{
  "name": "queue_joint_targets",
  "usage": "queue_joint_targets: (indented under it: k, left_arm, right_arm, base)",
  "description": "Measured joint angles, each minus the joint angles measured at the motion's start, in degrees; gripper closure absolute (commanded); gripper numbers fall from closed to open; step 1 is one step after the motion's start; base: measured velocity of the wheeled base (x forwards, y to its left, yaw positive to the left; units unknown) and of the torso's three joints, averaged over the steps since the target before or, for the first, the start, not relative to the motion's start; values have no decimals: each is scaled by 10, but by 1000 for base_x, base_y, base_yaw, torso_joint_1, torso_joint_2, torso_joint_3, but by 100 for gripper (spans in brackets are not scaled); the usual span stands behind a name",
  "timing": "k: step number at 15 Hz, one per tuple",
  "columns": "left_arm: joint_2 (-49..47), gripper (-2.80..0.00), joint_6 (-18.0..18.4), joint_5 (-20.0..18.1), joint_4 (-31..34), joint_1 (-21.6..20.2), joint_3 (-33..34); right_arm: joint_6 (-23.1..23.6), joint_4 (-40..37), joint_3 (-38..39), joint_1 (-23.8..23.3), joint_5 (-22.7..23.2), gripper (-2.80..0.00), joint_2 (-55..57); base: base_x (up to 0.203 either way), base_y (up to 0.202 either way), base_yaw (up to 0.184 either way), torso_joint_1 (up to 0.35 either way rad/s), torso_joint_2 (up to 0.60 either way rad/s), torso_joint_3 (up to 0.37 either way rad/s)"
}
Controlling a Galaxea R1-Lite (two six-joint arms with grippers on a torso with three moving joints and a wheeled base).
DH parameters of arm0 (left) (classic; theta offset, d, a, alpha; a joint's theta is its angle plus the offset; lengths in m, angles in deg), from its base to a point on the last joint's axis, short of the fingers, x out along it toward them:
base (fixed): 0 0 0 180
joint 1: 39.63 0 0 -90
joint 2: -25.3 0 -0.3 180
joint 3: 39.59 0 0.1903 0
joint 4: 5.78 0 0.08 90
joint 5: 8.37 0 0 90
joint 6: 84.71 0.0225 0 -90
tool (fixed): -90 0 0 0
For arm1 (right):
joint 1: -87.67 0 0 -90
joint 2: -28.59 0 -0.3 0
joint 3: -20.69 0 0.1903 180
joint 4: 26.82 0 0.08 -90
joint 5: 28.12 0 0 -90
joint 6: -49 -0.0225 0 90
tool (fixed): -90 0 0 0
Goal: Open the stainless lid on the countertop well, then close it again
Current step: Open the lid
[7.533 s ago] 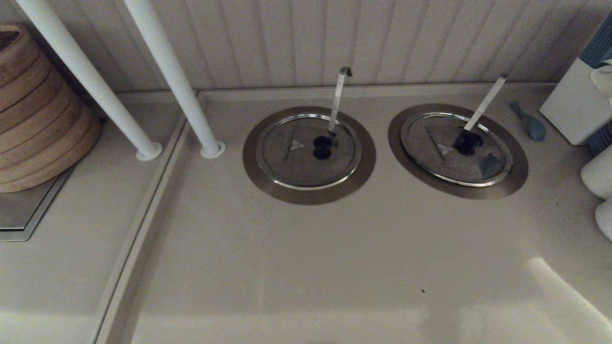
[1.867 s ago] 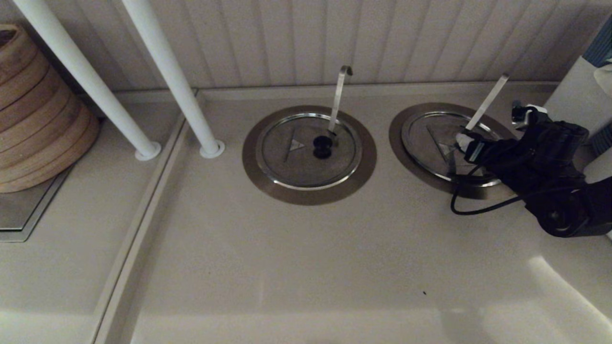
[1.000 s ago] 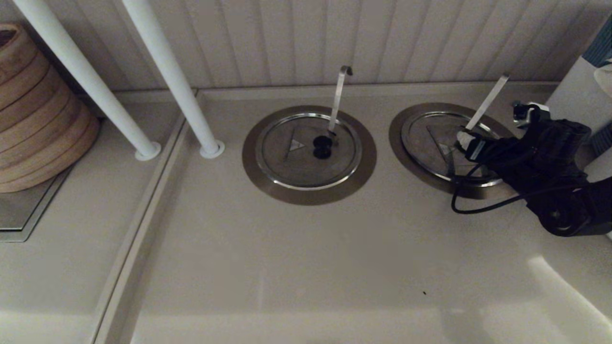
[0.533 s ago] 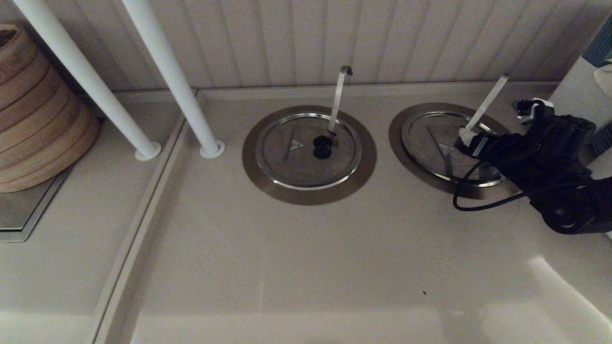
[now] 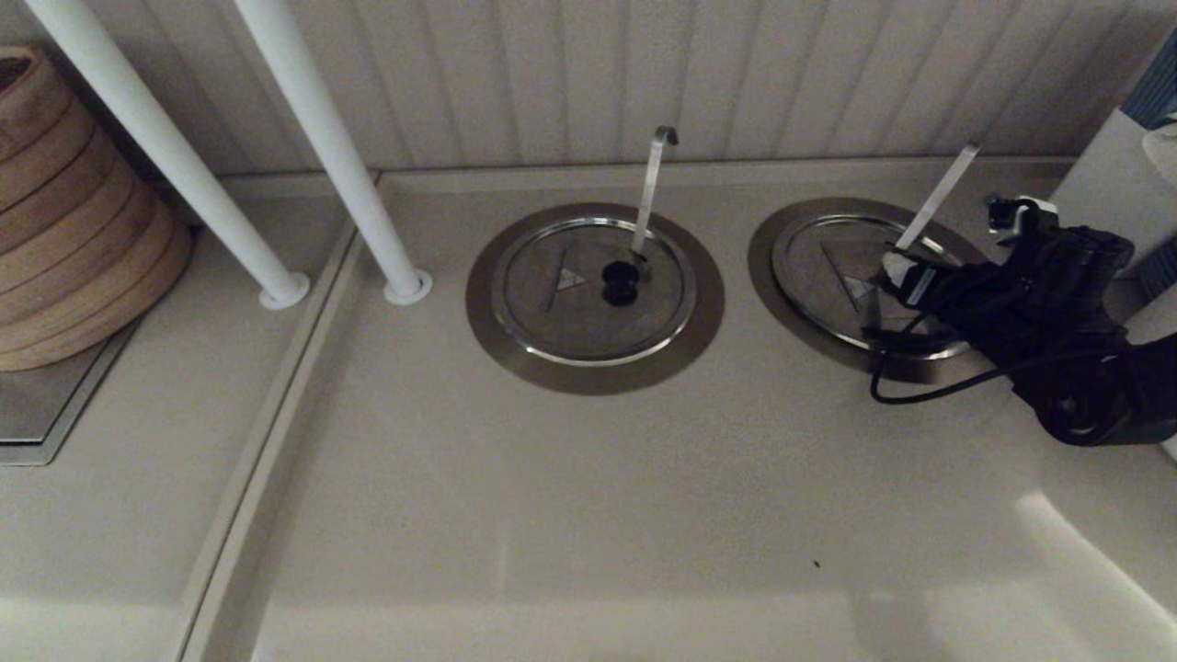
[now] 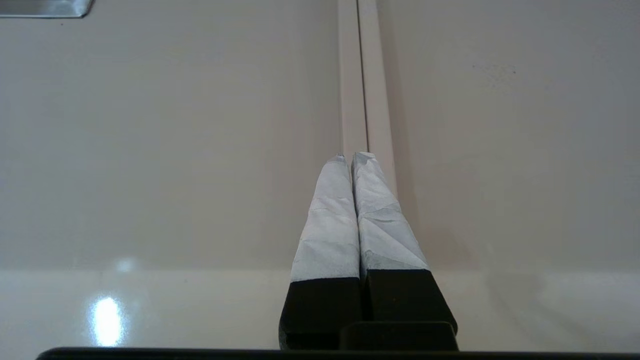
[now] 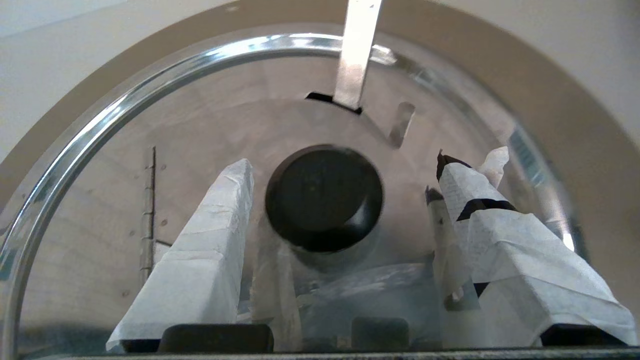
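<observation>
The stainless lid (image 5: 841, 267) lies flat and closed over the countertop well (image 5: 768, 267) at the right rear of the desk (image 5: 588, 515), the straight utensil handle (image 5: 936, 196) poking up through its slot toward the back wall. The right gripper (image 7: 345, 172) reaches in over the lid from the robot's right, and what matters for the coming move is where the black knob (image 7: 324, 196) sits: directly between the two taped fingers (image 7: 210, 240), a little closer to one than the other, with a gap showing on each side. The gripper is spread wide and holds nothing. The jaws' line of closing crosses the knob, so a plain squeeze, perhaps after sinking a little lower, looks enough to seize it; how far the tips stand above the lid surface cannot be told. The handle's slot lies just beyond the knob, so a lift would likely have to clear that handle. The left gripper (image 6: 352, 160), fingers pressed together on nothing, hangs over bare desk well away and out of the head view; the right arm is plainly the nearer one.
</observation>
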Motion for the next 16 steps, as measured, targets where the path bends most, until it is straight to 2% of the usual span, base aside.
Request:
queue_joint_targets:
  k: [6, 16]
  left_arm:
    - [0, 0, 0, 0, 0, 0, 0]
    - [0, 0, 0, 0, 0, 0, 0]
  right_arm:
    - [-11, 0, 8, 26, 0, -280, -3]
    - [-12, 2, -4, 29, 0, -280, -6]
  base:
    - [0, 0, 0, 0, 0, 0]
    - [0, 0, 0, 0, 0, 0]
